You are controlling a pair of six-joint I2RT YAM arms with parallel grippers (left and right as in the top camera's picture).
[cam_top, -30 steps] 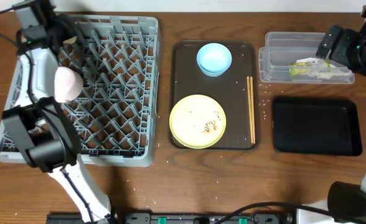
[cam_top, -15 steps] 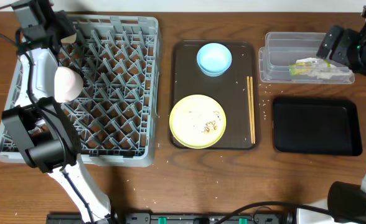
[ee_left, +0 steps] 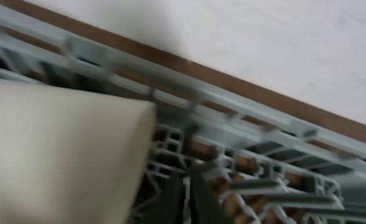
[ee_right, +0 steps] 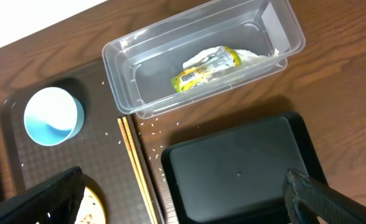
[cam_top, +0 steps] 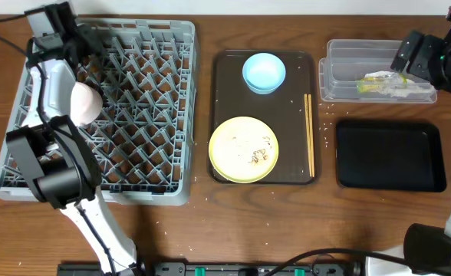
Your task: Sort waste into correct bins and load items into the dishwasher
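The grey dish rack [cam_top: 141, 107] fills the left of the table. A white rounded dish [cam_top: 85, 103], cup or bowl I cannot tell, sits in its left part. It fills the left of the left wrist view [ee_left: 52, 155]. My left gripper [cam_top: 83, 38] [ee_left: 187, 199] is shut and empty over the rack's far left corner. The light blue bowl [cam_top: 264, 71] and the yellow plate [cam_top: 244, 149] with crumbs [cam_top: 260, 156] are on the brown tray. The snack wrapper [ee_right: 206, 67] lies in the clear tub [ee_right: 127, 74]. My right gripper [ee_right: 183, 199] is open and empty above the right end of the clear tub.
Wooden chopsticks [cam_top: 311, 134] lie along the right side of the brown serving tray [cam_top: 225, 100]. Rice grains [cam_top: 325, 126] are scattered on the table between that tray and the bins. A white scrap [ee_right: 254, 55] lies behind the wrapper in the tub.
My left gripper has come down a little over the rack's far left corner. The right arm and everything else have not moved.
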